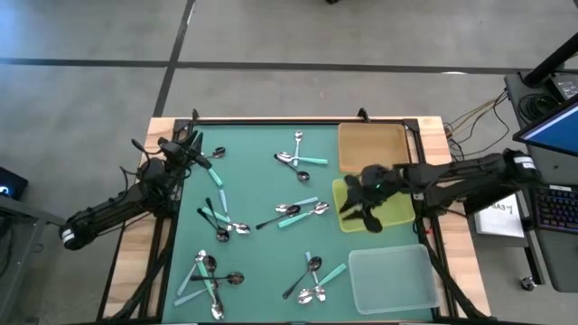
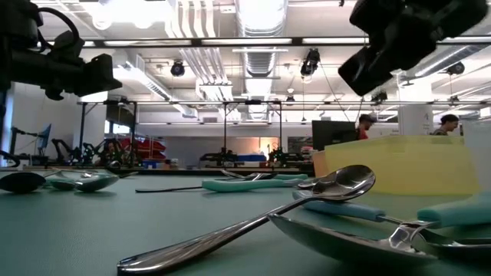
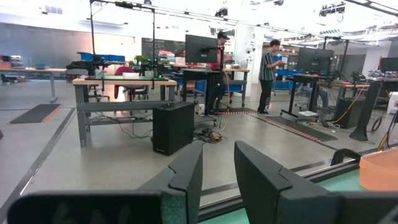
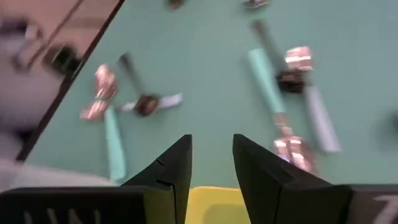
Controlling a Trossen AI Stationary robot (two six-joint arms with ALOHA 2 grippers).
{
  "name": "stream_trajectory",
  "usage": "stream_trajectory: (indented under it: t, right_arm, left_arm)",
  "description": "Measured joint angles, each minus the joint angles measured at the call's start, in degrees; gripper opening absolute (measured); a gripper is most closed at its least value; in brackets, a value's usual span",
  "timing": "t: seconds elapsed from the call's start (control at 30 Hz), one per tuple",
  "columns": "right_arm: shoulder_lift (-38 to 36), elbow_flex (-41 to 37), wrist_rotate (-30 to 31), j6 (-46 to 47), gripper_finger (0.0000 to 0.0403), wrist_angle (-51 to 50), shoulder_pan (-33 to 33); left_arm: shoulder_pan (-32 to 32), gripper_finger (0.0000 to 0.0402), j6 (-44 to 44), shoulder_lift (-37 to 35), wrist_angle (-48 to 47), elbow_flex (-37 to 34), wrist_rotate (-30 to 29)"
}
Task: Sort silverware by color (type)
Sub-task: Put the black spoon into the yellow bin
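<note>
The silverware lies in loose clusters on the green mat: far middle [image 1: 298, 158], centre [image 1: 293, 215], left [image 1: 219, 219], near left [image 1: 209, 275] and near middle [image 1: 314, 280]. The clusters mix shiny silver, dark and teal-handled spoons. My right gripper [image 1: 350, 203] hangs open and empty over the left edge of the yellow tray [image 1: 390, 217], pointing slantwise down at the mat. Its wrist view shows blurred teal-handled spoons [image 4: 273, 81] ahead of the open fingers [image 4: 211, 162]. My left gripper [image 1: 194, 140] waits raised at the table's far left corner, open and empty [image 3: 217, 174].
Three trays line the right side: a brown one [image 1: 372, 147] at the far end, the yellow one in the middle, a clear one [image 1: 393, 278] nearest. A black frame [image 1: 271, 120] rims the mat. People stand in the room beyond [image 3: 270, 68].
</note>
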Motion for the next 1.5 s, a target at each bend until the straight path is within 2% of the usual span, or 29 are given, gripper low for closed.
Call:
stream_trajectory:
  t: [0.3,0.53,1.07,1.3,1.5]
  right_arm:
    - [14.6,9.2,0.0,-5.2,0.0107,0.0,12.8]
    - [25.2,18.2,0.2,-7.7,0.0107,0.0,18.2]
    - [46.7,34.8,0.5,-8.2,0.0107,-0.2,19.2]
    - [50.5,37.3,5.1,-9.1,0.0107,-0.4,19.2]
    - [53.6,38.3,5.2,-9.7,0.0107,-0.7,19.2]
  left_arm:
    - [0.0,0.0077,0.0,0.0,0.0,0.0,0.0]
    - [0.0,0.0077,0.0,0.0,0.0,0.0,0.0]
    - [0.0,0.0077,0.0,0.0,-0.1,0.0,0.0]
    - [0.0,0.0077,0.0,0.0,-0.4,0.0,0.0]
    - [0.0,0.0077,0.0,0.0,-0.4,0.0,0.0]
